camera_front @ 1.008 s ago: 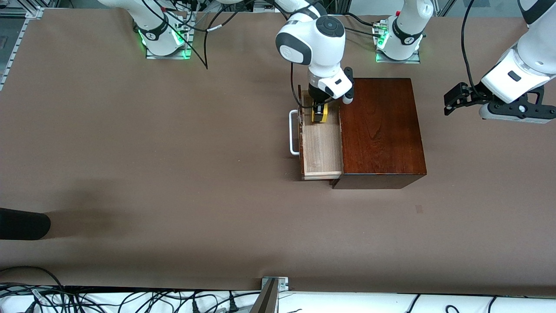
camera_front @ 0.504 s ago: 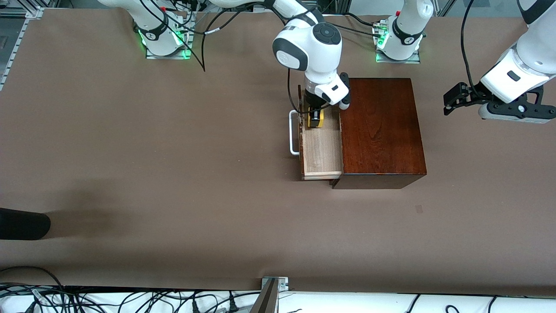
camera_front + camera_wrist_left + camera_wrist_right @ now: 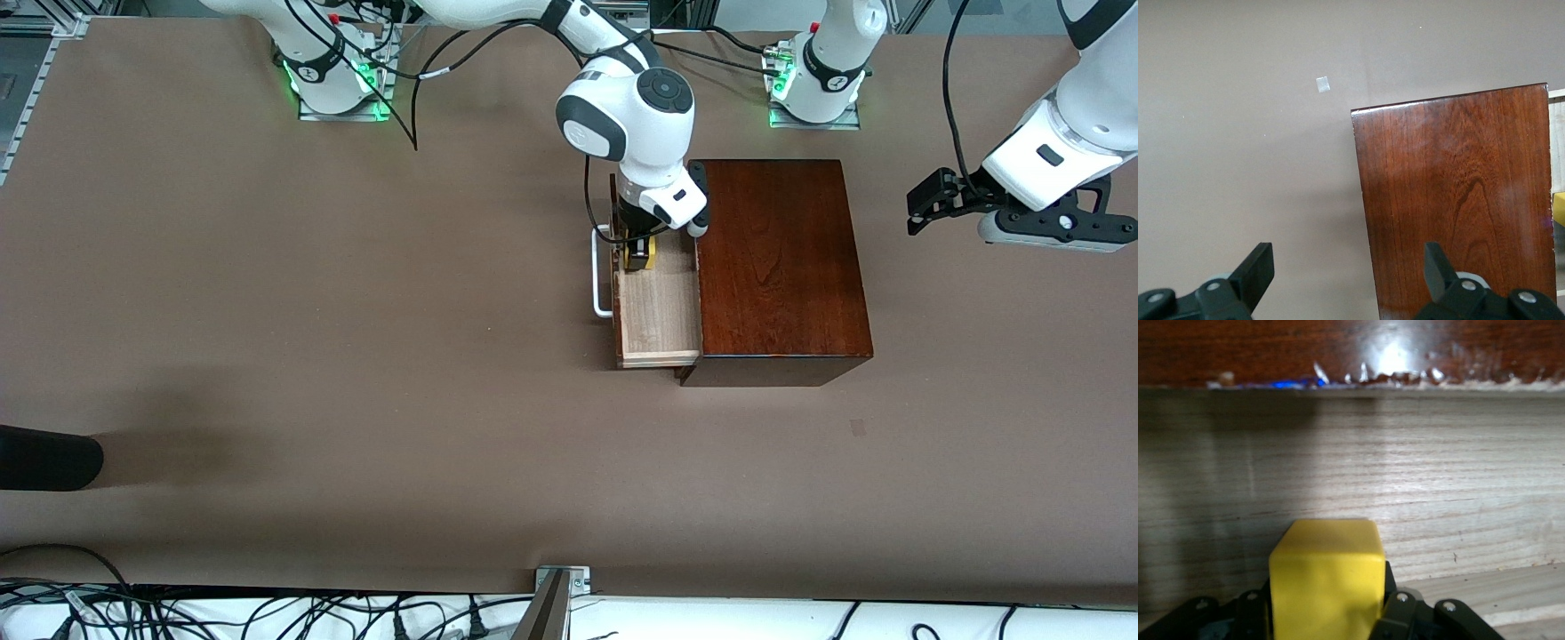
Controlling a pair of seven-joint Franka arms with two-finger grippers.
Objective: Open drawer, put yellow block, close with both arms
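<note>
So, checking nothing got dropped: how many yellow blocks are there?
1. The block is in the right pincer, inside the open drawer. None elsewhere.

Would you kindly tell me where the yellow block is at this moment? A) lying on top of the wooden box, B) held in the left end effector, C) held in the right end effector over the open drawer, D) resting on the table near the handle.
C: the right end effector grips the yellow block over the open drawer.
</note>
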